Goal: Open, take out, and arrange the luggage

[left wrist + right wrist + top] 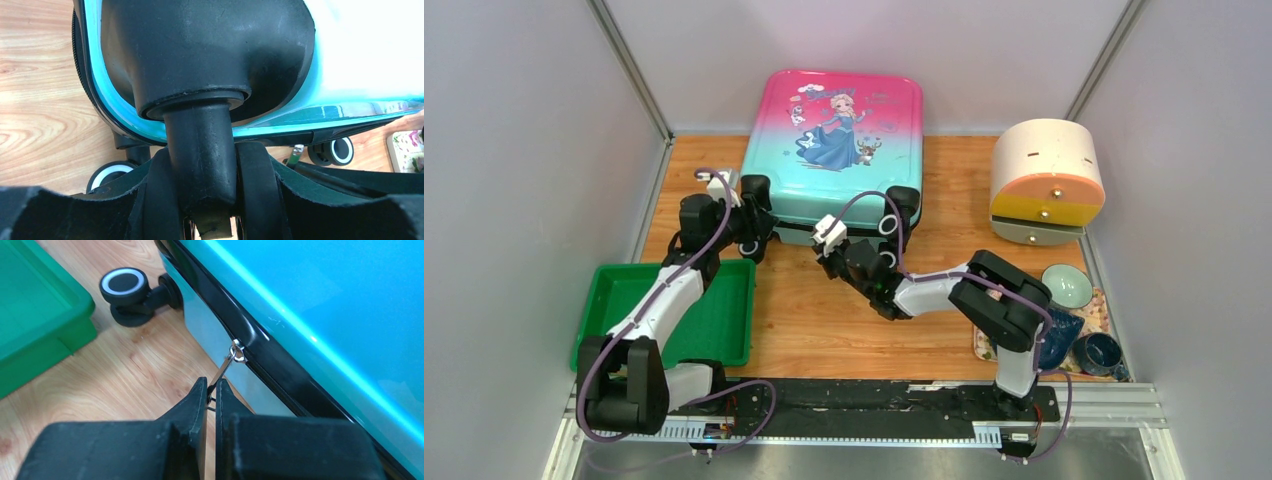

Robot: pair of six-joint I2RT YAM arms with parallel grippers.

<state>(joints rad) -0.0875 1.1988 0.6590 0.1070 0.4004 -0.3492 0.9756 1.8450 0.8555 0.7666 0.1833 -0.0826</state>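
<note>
Left jaws stand partly apart, clamped around the black caster point(200, 150) at the near-left corner of the luggage point(834, 150). The right jaws are pinched tight on the thin metal zipper pull point(226, 366) along the luggage's near edge (between its two near wheels). The luggage lies flat and closed on the wooden counter point(824, 320), princess print up, with a green tray point(724, 325) near-left of it and a cream-and-orange round container point(1046, 180) to its right.

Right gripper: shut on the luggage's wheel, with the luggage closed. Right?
No. The right gripper is shut on the zipper pull of the luggage, not on a wheel, as the right wrist view shows. The luggage is closed.
</note>
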